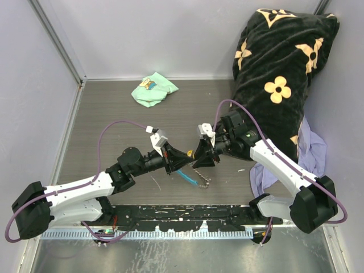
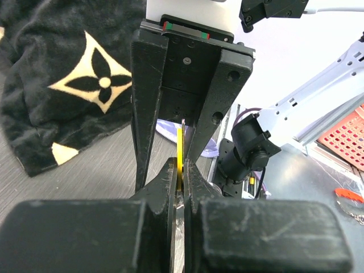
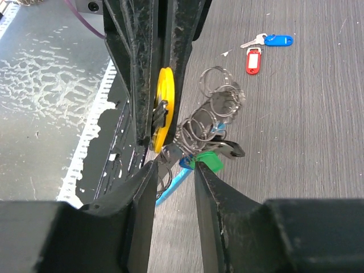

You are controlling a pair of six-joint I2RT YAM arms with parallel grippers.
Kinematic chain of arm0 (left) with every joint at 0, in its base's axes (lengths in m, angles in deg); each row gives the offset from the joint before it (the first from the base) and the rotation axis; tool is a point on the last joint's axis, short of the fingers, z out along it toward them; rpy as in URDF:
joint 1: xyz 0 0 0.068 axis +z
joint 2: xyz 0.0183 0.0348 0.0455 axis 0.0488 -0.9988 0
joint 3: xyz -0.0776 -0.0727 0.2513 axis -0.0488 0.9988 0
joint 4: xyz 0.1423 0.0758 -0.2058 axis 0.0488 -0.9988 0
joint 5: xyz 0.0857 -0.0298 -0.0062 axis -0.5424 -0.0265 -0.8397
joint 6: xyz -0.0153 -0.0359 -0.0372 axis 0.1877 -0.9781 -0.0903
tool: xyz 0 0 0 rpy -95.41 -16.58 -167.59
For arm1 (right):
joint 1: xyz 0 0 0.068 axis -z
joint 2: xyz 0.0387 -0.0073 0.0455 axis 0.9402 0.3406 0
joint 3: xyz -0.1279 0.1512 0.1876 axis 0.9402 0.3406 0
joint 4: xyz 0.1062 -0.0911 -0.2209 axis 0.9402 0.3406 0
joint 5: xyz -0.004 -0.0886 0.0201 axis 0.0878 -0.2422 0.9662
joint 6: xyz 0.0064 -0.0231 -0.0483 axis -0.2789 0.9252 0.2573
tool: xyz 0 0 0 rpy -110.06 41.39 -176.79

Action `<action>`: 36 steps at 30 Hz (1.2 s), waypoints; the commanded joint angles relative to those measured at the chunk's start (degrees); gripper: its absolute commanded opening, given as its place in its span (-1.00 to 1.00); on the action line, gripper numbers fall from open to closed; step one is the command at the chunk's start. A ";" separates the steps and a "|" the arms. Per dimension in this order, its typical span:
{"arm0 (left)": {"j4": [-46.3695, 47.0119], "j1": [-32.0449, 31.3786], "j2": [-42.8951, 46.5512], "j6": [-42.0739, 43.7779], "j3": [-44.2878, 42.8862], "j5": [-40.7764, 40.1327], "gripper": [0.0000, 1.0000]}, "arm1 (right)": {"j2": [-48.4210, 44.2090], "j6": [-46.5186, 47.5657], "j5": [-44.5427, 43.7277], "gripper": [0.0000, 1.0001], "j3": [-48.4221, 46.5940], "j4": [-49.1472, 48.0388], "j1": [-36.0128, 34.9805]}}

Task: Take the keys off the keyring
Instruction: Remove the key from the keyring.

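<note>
Pinching the yellow tag [image 2: 180,147] edge-on in the left gripper [image 2: 181,170], jaws pressed flat on both faces with nothing else between them. Meeting the right gripper [image 3: 175,168] nose to nose above the table [image 1: 114,102]: in the top view, reaching in from 9 o'clock with the left and from 2 o'clock with the right. On the right, parted only narrowly; can see daylight between the fingers [image 3: 136,205] and nothing plainly clamped. Cannot tell whether the 3 o'clock finger touches the green tag [image 3: 208,162] or merely sits just beside it.

Finding the keyring [image 3: 215,108] up in the air between the two, a tangle of silvery loops. In the right wrist view, just past the right fingertips toward 1 o'clock, and right beside the yellow tag at its 3 o'clock. In the top view, trailing toward 6 o'clock from there with the chain [image 1: 203,173] and the sky-blue fob [image 1: 186,177].

Already off and flat on the table, well apart toward 1 o'clock in the right wrist view: a blue-tagged key [image 3: 273,40] and a red tag with no key [image 3: 253,60] on it.

Judging the right gripper nearer the loops. Reading the tangle's long axis as 7 to 1 o'clock, roughly in line with the right fingers. Probably calling for a short push forward and a close on a loop or the green tag, anchoring with the left
</note>
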 commanded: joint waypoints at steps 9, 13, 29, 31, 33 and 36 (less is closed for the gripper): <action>7.10 0.08 -0.26 -1.21 -2.71 0.94 -1.00 | -1.39 4.47 5.88 -0.44 -2.64 2.32 -0.01; 6.93 0.07 -0.10 -1.22 -2.72 0.88 -1.00 | -1.37 5.49 6.20 -0.54 -2.69 3.16 -0.03; 5.03 0.01 2.55 -0.36 -1.67 -0.11 -1.00 | -3.36 11.66 2.07 -0.15 -7.26 12.59 3.54; 4.80 0.07 2.68 -0.22 -1.70 -0.18 -1.00 | -3.17 15.20 2.18 -0.18 -7.72 15.12 3.59; 4.73 0.07 2.91 -0.21 -1.51 -0.30 -1.00 | -3.05 19.41 2.47 -0.29 -7.66 18.03 3.46; 4.82 0.03 3.12 -0.19 -1.32 -0.48 -1.00 | -2.77 26.36 2.69 -0.56 -6.73 22.00 3.14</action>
